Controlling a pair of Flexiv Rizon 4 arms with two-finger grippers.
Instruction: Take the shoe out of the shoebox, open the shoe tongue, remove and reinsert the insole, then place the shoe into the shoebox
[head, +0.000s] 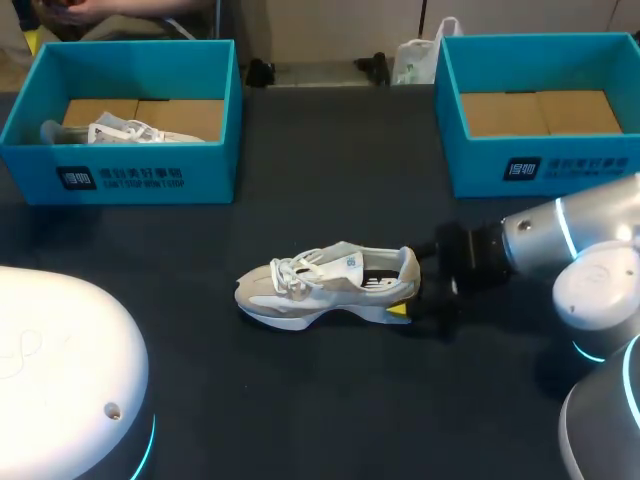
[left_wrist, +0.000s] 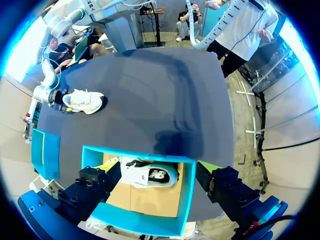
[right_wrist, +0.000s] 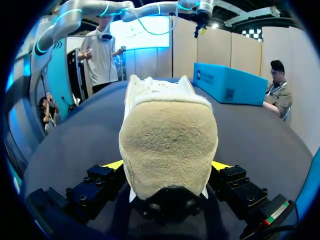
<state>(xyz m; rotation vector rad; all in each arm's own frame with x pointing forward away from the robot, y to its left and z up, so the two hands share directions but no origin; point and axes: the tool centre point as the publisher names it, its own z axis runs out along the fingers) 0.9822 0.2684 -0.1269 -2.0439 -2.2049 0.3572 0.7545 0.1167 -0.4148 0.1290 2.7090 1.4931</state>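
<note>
Shoe (head: 325, 285), a beige and white sneaker, stands upright on the dark table (head: 300, 400), its heel clamped between the yellow-tipped fingers of the right gripper (head: 408, 297) and its toe pointing straight ahead of them. The left gripper (left_wrist: 160, 187) hangs with fingers spread wide above a blue shoebox (left_wrist: 137, 152) holding a second shoe (left_wrist: 150, 176), well apart from the work. To open the tongue well, the right grip should likely pin the heel steady while the left comes over the laces (head: 290, 270) and lifts gently, without tipping the sneaker.
</note>
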